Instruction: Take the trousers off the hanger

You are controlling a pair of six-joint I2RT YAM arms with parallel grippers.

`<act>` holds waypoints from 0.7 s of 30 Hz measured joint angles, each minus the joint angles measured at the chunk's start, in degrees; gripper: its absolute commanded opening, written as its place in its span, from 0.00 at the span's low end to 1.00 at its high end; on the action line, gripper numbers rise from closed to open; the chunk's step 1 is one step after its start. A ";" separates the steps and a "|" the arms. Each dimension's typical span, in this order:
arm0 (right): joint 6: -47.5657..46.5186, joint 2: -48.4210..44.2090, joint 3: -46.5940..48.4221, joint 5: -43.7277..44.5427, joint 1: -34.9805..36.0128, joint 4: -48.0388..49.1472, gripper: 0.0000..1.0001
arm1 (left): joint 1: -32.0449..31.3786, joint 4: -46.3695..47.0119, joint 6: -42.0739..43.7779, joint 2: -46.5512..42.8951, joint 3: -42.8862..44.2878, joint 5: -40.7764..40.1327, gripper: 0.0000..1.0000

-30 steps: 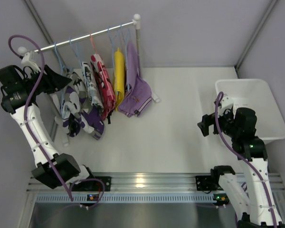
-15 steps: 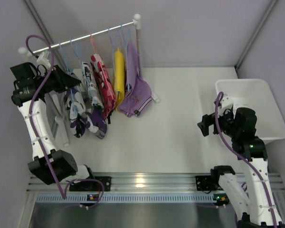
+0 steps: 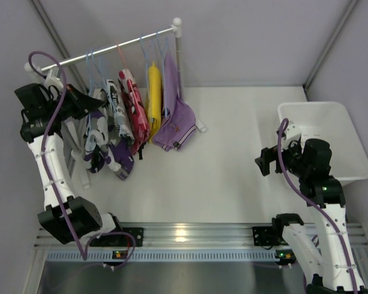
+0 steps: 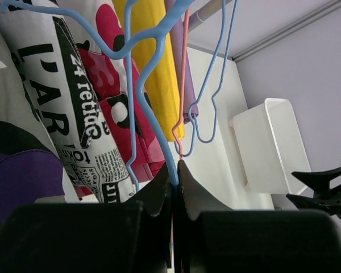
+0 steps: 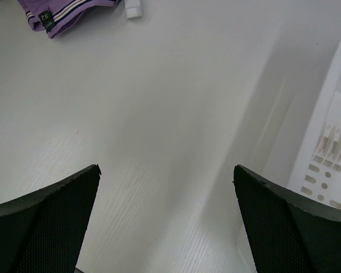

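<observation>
Left end effector (image 4: 175, 170) pinched shut, right end effector (image 5: 166, 168) spread wide | desk (image 3: 233, 153): right end effector above it, near white bin (image 3: 313, 105) | rail (image 3: 110, 51): trousers (image 3: 101, 147) hang leftmost, against lettered garment (image 3: 115, 104) | hanger (image 4: 150, 68): wire in left end effector's pinch.

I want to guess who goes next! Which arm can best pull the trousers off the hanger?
The left arm: its jaws are shut on the hanger beside the trousers. The right arm sits far off by the white bin, jaws open.
</observation>
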 measured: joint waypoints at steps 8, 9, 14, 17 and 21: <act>0.00 0.00 0.00 0.00 0.00 -0.02 0.99 | -0.02 2.58 -7.04 -7.08 -0.20 -3.61 0.00; 0.00 0.00 0.00 0.00 0.00 -0.02 1.00 | -0.04 2.71 -8.13 -8.11 -0.20 -4.02 0.00; -0.02 0.00 0.00 0.00 0.00 -0.02 1.00 | 0.00 3.50 -13.46 -12.81 -0.24 -6.99 0.00; -0.02 0.00 0.00 0.00 0.00 -0.02 1.00 | 0.00 3.45 -15.61 -15.82 -0.39 -9.16 0.00; -0.02 0.07 0.00 0.00 0.00 -0.02 0.99 | 0.00 2.14 -16.74 -20.59 -0.42 -12.68 0.00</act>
